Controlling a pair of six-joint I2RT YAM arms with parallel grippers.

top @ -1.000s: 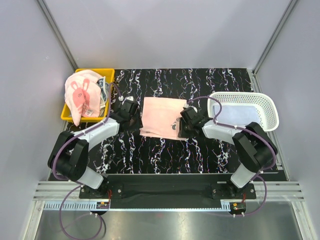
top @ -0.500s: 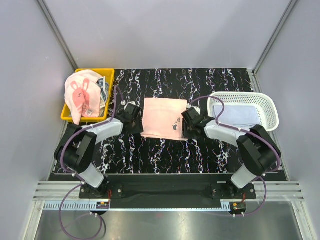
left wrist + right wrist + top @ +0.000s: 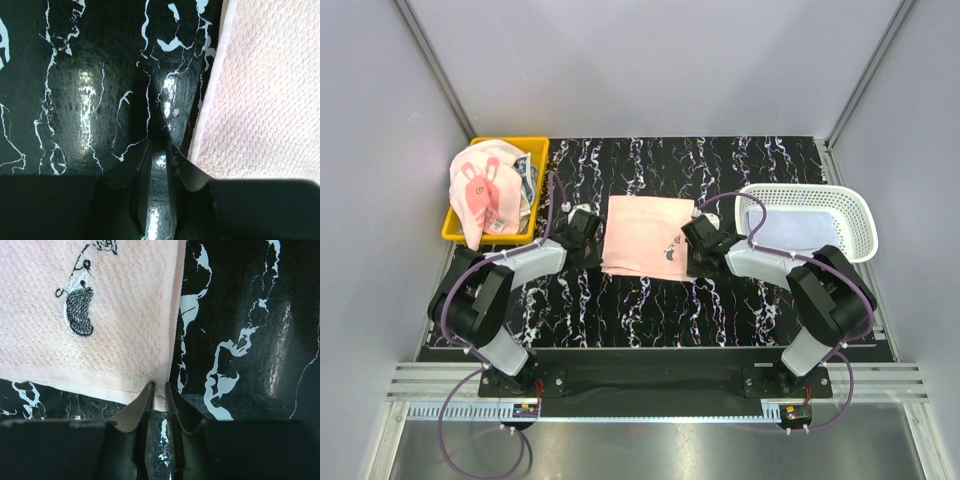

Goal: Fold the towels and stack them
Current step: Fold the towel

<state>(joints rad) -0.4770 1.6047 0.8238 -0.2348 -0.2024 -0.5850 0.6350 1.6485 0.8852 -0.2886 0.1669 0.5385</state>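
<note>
Overhead, a pink terry towel [image 3: 640,237] lies flat on the black marble-patterned table [image 3: 740,300]. The left gripper [image 3: 592,240] sits at its left edge and the right gripper [image 3: 692,260] at its near right corner.

Left wrist view: the jaws are drawn almost together over bare table with nothing between them. The towel's hem lies just beside one finger.

Right wrist view: the jaws are pinched on the towel's corner hem.

Judgement: the cloth is light, soft and limp, and will sag and drag unless held at two corners. The left grip appears to have missed and should take the hem.
</note>
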